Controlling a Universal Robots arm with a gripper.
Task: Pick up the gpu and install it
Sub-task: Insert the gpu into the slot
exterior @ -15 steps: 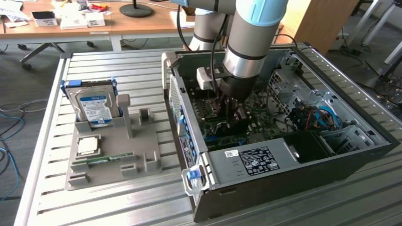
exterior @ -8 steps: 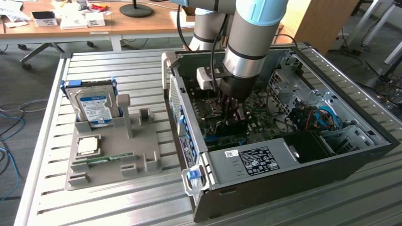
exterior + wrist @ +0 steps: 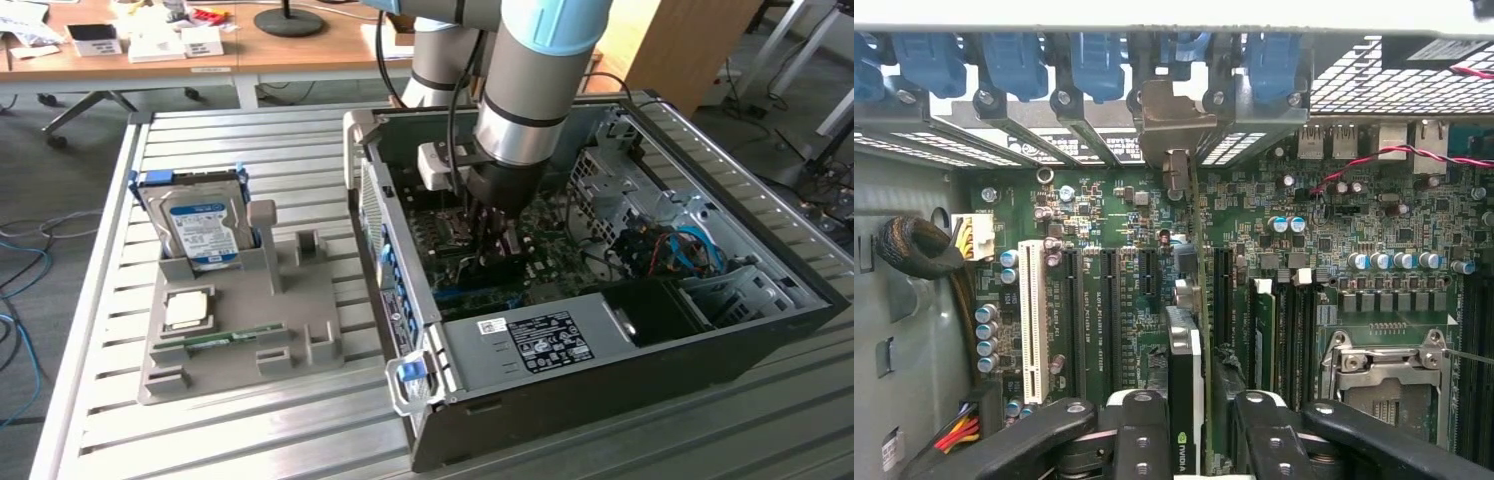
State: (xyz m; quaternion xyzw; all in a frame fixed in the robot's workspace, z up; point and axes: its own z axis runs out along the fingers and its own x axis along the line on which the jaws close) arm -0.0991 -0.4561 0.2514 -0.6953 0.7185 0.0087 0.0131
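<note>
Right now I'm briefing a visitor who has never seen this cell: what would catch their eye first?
The arm reaching down into the open computer case, its gripper shut on the gpu, held edge-on over the motherboard slots. On the exterior view's left, a grey holder props up a hard drive.

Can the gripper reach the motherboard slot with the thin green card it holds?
Probably yes. The gripper holds the thin green gpu card edge-on just above the green motherboard, inside the open computer case; nothing visible blocks the way.
</note>
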